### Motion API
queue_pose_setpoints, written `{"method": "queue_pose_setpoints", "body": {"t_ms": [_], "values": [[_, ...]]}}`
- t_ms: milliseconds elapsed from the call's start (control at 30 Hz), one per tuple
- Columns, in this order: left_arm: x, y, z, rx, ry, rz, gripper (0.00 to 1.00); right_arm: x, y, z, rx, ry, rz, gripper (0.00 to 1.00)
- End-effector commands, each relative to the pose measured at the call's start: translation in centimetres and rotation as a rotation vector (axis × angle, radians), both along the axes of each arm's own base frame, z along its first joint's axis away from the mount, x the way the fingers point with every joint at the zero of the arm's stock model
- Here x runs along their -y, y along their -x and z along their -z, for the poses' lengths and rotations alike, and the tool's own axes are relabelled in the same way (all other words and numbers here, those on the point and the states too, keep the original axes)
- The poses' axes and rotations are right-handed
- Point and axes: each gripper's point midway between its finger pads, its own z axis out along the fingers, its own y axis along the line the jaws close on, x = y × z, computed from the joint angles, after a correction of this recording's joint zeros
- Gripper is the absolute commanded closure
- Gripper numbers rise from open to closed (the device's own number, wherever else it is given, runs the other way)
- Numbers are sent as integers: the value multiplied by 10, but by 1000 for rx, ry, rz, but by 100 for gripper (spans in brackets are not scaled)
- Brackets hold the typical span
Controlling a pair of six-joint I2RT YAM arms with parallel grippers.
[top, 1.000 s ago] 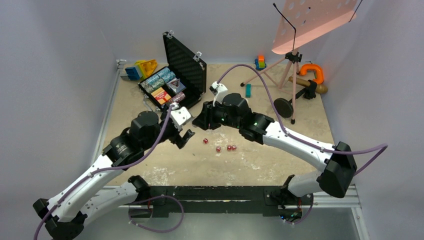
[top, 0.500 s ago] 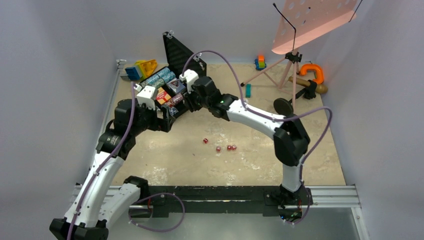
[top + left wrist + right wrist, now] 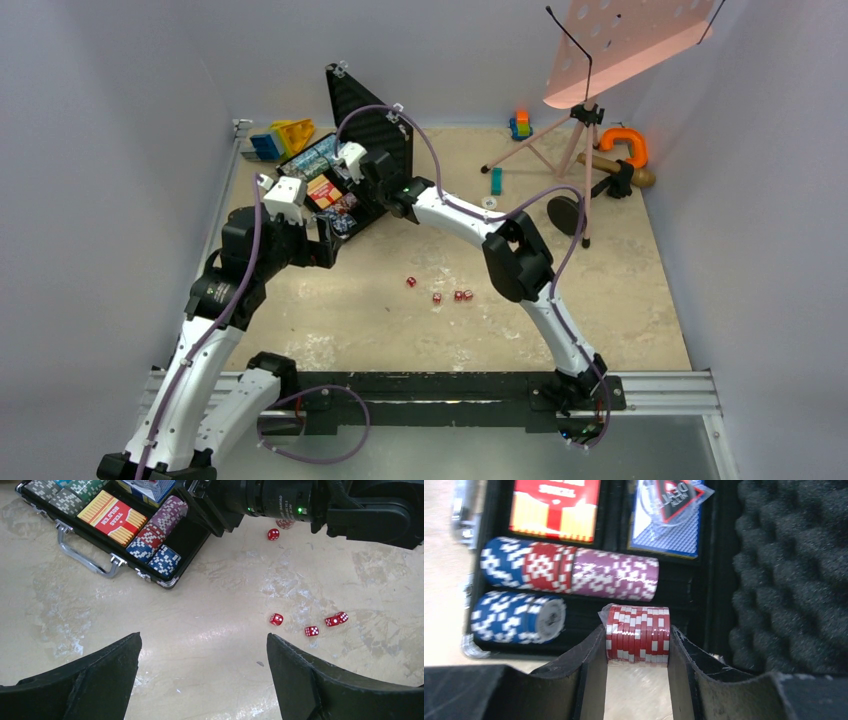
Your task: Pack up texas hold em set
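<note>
The black briefcase [image 3: 383, 196] lies open at the back left, its foam lid [image 3: 370, 110] upright. My right gripper [image 3: 638, 640] is shut on a red poker-chip stack [image 3: 638, 634], held just over the case's near chip row, beside a blue stack [image 3: 516, 617]. A blue-red-purple row [image 3: 569, 570], the orange-red card box [image 3: 555, 507] and a blue card box [image 3: 666, 515] lie in the case. My left gripper [image 3: 202, 645] is open and empty above the table, in front of the case's handle [image 3: 85, 560]. Several red dice [image 3: 311, 630] lie on the table [image 3: 437, 298].
A pink music stand [image 3: 590, 60] on a tripod stands at the back right, with an orange clamp [image 3: 625, 145] beside it. Blue and yellow toy blocks [image 3: 280, 138] sit behind the case. A teal block [image 3: 496, 180] lies mid-back. Walls close in on three sides.
My right arm has swung left and back from the table's middle to over the open case. My left arm has drawn back and left. The dice have not moved.
</note>
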Motion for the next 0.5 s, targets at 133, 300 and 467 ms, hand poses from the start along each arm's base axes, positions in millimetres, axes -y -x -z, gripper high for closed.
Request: {"method": "queue_pose_setpoints", "body": {"t_ms": [133, 300, 467], "values": [[-5, -2, -5, 27, -16, -13, 2, 11, -48, -40, 163, 18, 63, 100], [-4, -2, -5, 25, -16, -10, 2, 12, -59, -33, 193, 41, 78, 100], [-3, -3, -4, 23, -14, -4, 2, 5, -62, -26, 196, 37, 45, 100]]}}
